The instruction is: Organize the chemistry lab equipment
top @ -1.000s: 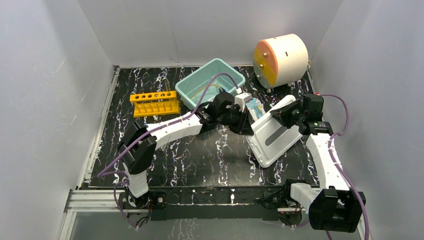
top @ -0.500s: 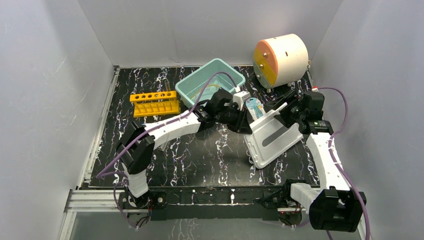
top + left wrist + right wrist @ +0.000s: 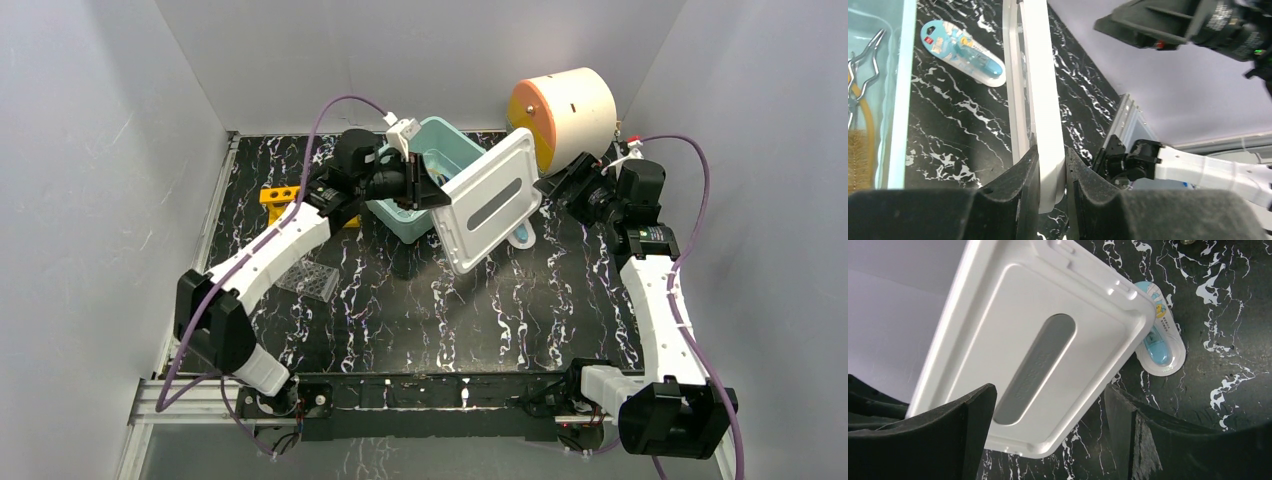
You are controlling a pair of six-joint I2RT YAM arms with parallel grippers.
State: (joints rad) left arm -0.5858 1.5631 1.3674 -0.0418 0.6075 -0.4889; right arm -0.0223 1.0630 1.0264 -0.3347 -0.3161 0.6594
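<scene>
The left fingers [image 3: 428,192] are closed tight on the near-left edge of the white lid [image 3: 490,200], one finger on each face; the lid hangs off the tabletop [image 3: 400,310], tilted, just right of the teal bin [image 3: 447,140] and overlapping its right rim in the top view; its long grey recess faces the camera above.

The right fingers [image 3: 565,188] stand wide apart and hold nothing; they sit at the far right, near the lid's right edge but clear of it, with the lid filling their wrist view.

The bin stands at the far middle; through its open top the left wrist view shows wire clips [image 3: 865,50], amber tubing [image 3: 860,115] and a brush [image 3: 858,155] lying inside.

A blue-and-white blister pack [image 3: 963,47] lies flat on the tabletop right of the bin, partly under the raised lid.

The yellow rack [image 3: 280,192] sits left of the bin, mostly hidden behind the left arm; a clear gridded piece [image 3: 308,278] lies nearer, on the left side, beside that arm.

A white cylinder [image 3: 565,110] with an orange face lies on its side at the far right corner.
</scene>
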